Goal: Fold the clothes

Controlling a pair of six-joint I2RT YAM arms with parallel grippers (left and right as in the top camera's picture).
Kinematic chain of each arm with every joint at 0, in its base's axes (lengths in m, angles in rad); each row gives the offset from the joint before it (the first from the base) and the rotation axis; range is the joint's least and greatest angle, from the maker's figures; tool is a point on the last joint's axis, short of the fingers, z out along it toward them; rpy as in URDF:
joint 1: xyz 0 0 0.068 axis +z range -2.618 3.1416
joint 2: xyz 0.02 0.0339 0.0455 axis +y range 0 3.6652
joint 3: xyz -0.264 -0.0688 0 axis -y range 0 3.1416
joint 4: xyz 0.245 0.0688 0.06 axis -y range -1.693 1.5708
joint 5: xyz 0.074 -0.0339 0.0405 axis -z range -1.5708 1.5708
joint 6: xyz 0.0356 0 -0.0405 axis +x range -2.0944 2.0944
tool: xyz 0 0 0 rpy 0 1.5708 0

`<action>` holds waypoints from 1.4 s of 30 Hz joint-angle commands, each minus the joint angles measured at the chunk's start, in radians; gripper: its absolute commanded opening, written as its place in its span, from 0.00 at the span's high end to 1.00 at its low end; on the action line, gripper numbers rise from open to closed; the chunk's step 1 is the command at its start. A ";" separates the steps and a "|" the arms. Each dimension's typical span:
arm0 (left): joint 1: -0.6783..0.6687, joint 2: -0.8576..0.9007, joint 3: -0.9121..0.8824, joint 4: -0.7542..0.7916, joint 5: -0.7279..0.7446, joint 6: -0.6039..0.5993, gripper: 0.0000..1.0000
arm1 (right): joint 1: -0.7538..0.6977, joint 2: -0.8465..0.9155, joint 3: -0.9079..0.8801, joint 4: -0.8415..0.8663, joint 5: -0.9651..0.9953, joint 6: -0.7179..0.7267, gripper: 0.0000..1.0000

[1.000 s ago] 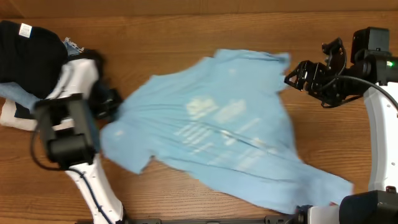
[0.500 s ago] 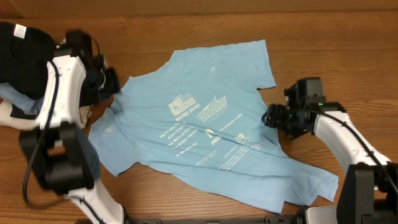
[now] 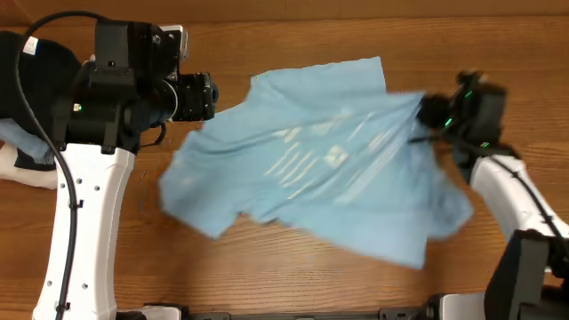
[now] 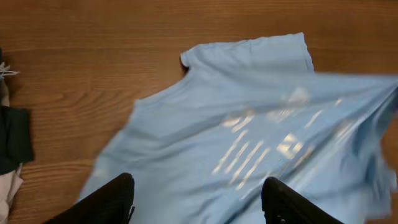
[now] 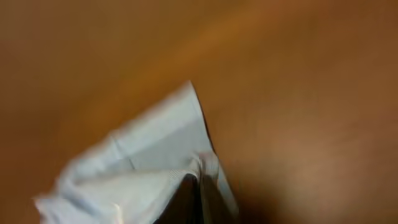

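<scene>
The clothes are one light sky-blue T-shirt [image 3: 311, 178], blurred with motion across the middle of the table, pale lettering facing up. My right gripper [image 3: 428, 112] is shut on the shirt's right edge and holds it pulled taut above the wood. In the right wrist view the right gripper [image 5: 199, 183] pinches a fold of the blue T-shirt [image 5: 143, 168]. My left gripper [image 3: 210, 96] hangs open over the shirt's upper left part. In the left wrist view its fingers [image 4: 115, 200] stand wide apart above the T-shirt [image 4: 236, 124], holding nothing.
A heap of dark and pale garments [image 3: 31, 84] lies at the far left of the wooden table [image 3: 284, 284]. Its dark edge [image 4: 12, 140] shows in the left wrist view. The left arm's white links [image 3: 84, 231] stand at the front left.
My right gripper has shut on the shirt's right edge and lifted it up and to the right. My left gripper has opened, let go of the shirt and risen. The shirt has shifted.
</scene>
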 commanded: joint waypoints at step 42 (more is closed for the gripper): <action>-0.360 0.300 -0.603 0.140 0.013 0.015 0.27 | -0.184 -0.115 0.229 -1.177 0.326 0.072 0.96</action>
